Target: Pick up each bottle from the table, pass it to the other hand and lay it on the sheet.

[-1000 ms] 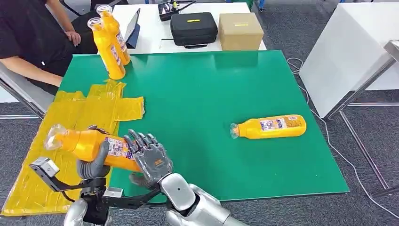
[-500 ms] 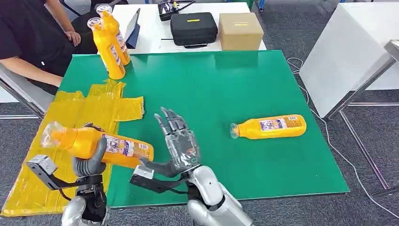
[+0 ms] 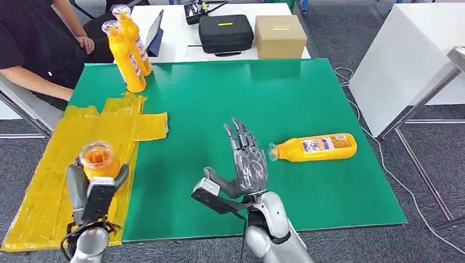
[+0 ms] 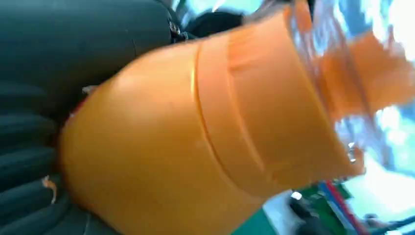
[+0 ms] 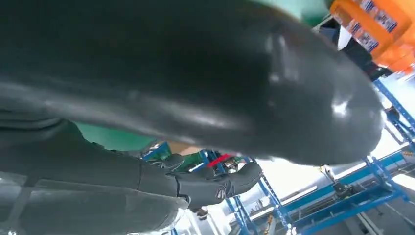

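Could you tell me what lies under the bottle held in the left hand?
The yellow sheet lies beneath the bottle gripped by the left hand. The hand and bottle cover the sheet directly below.

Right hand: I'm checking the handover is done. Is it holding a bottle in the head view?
No. The right hand is empty with fingers spread above the green table; the left hand grips the bottle.
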You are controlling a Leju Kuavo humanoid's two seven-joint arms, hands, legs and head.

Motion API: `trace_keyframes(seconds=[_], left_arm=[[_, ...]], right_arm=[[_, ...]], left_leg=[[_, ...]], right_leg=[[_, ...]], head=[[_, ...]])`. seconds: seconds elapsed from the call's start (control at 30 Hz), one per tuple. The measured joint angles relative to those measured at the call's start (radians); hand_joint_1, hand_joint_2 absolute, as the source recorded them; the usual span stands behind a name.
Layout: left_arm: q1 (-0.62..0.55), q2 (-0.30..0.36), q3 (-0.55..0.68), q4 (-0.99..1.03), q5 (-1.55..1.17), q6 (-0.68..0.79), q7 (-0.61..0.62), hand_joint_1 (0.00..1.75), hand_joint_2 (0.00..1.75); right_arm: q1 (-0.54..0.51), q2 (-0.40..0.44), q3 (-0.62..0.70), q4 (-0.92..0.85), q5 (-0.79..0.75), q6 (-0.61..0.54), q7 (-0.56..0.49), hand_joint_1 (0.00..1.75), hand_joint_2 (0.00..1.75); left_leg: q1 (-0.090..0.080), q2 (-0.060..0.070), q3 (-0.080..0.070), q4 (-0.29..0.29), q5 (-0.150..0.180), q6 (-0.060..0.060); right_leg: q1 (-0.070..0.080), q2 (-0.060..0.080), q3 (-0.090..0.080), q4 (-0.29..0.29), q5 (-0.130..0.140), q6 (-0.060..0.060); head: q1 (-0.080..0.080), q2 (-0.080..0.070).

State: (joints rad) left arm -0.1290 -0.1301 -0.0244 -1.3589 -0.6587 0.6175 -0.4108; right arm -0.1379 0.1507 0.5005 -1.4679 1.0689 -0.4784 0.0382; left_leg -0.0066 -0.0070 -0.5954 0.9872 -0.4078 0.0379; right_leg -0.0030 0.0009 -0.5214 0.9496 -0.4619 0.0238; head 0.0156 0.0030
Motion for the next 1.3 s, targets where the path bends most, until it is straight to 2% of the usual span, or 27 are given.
trace_keyframes(seconds=[0.13, 0.3, 0.4, 0.47, 0.67, 0.8, 0.83, 0.87, 0.9, 0.93, 1.07, 1.3], left_arm=[[-0.033, 0.014, 0.004, 0.067, -0.200, 0.065, 0.026, 1.75, 1.75], [-0.100, 0.009, 0.106, 0.146, -0.623, 0.076, -0.055, 1.75, 1.75], [-0.120, 0.007, 0.146, 0.160, -0.782, 0.078, -0.004, 1.75, 1.75], [-0.121, 0.010, 0.146, 0.166, -0.826, 0.078, 0.050, 1.75, 1.75], [-0.122, 0.011, 0.146, 0.179, -0.841, 0.078, 0.074, 1.75, 1.75], [-0.118, 0.032, 0.104, 0.194, -0.880, 0.078, 0.186, 1.75, 1.75], [-0.115, 0.042, 0.087, 0.200, -0.881, 0.078, 0.208, 1.41, 1.75], [-0.111, 0.052, 0.062, 0.209, -0.890, 0.078, 0.236, 0.00, 1.75], [-0.108, 0.060, 0.048, 0.219, -0.895, 0.078, 0.261, 0.00, 1.75], [-0.106, 0.071, 0.029, 0.236, -0.902, 0.078, 0.292, 0.00, 0.00], [-0.100, 0.120, -0.057, 0.301, -0.907, 0.078, 0.394, 0.00, 0.00], [-0.095, 0.160, -0.135, 0.365, -0.907, 0.079, 0.416, 0.00, 0.00]], right_arm=[[0.000, -0.008, -0.009, 0.000, -0.028, 0.001, -0.011, 0.00, 0.00], [-0.001, -0.024, -0.009, 0.000, -0.085, -0.002, -0.034, 0.00, 0.00], [-0.009, -0.033, -0.008, 0.001, -0.116, -0.002, -0.050, 0.00, 0.00], [-0.019, -0.036, -0.008, 0.002, -0.126, -0.001, -0.055, 0.00, 0.00], [-0.030, -0.042, -0.007, 0.006, -0.130, 0.000, -0.060, 0.00, 0.00], [-0.045, -0.045, 0.000, 0.014, -0.153, 0.018, -0.073, 0.00, 0.00], [-0.048, -0.046, 0.001, 0.017, -0.159, 0.019, -0.078, 0.00, 0.00], [-0.053, -0.046, 0.005, 0.021, -0.169, 0.022, -0.085, 0.00, 0.00], [-0.056, -0.046, 0.009, 0.024, -0.176, 0.022, -0.090, 0.00, 0.00], [-0.060, -0.047, 0.014, 0.028, -0.184, 0.023, -0.094, 0.00, 0.00], [-0.070, -0.047, 0.029, 0.037, -0.200, 0.034, -0.102, 0.00, 0.00], [-0.086, -0.049, 0.041, 0.060, -0.216, 0.036, -0.114, 0.00, 0.00]], left_leg=[[0.000, -0.001, 0.000, 0.000, 0.000, 0.000], [0.000, 0.001, 0.000, 0.000, 0.000, 0.000], [0.000, 0.001, 0.000, 0.000, 0.000, 0.000], [0.000, 0.001, 0.000, 0.000, 0.000, 0.000], [0.000, 0.000, 0.000, 0.000, 0.000, 0.000], [0.000, 0.000, 0.000, 0.000, 0.000, 0.000], [0.000, 0.000, 0.000, 0.000, 0.000, 0.000], [0.000, 0.000, 0.000, 0.000, 0.000, 0.000], [0.000, 0.000, 0.000, 0.000, 0.000, 0.000], [0.000, 0.000, 0.000, 0.000, 0.000, 0.000], [0.000, 0.000, 0.000, 0.000, 0.000, 0.000], [0.000, -0.001, -0.001, 0.000, 0.000, 0.000]], right_leg=[[0.000, 0.000, 0.000, 0.000, 0.000, 0.000], [0.000, 0.001, 0.000, 0.000, 0.000, 0.000], [0.000, 0.000, 0.000, 0.000, 0.000, 0.000], [0.000, 0.000, 0.000, 0.000, 0.000, 0.000], [0.000, 0.000, 0.000, 0.000, 0.000, 0.000], [0.000, 0.000, 0.000, 0.000, 0.000, 0.000], [0.000, 0.000, 0.000, 0.000, 0.000, 0.000], [0.000, 0.000, 0.000, 0.000, 0.000, 0.000], [0.000, 0.000, 0.000, 0.000, 0.000, 0.000], [0.000, 0.000, 0.000, 0.000, 0.000, 0.000], [0.000, 0.000, 0.000, 0.000, 0.000, 0.000], [0.000, 0.000, 0.000, 0.000, 0.000, 0.000]], head=[[0.000, 0.000], [0.000, 0.000], [0.000, 0.000], [0.000, 0.000], [0.000, 0.000], [0.000, 0.000], [0.000, 0.000], [0.000, 0.000], [0.000, 0.000], [0.000, 0.000], [0.000, 0.000], [0.000, 0.000]])
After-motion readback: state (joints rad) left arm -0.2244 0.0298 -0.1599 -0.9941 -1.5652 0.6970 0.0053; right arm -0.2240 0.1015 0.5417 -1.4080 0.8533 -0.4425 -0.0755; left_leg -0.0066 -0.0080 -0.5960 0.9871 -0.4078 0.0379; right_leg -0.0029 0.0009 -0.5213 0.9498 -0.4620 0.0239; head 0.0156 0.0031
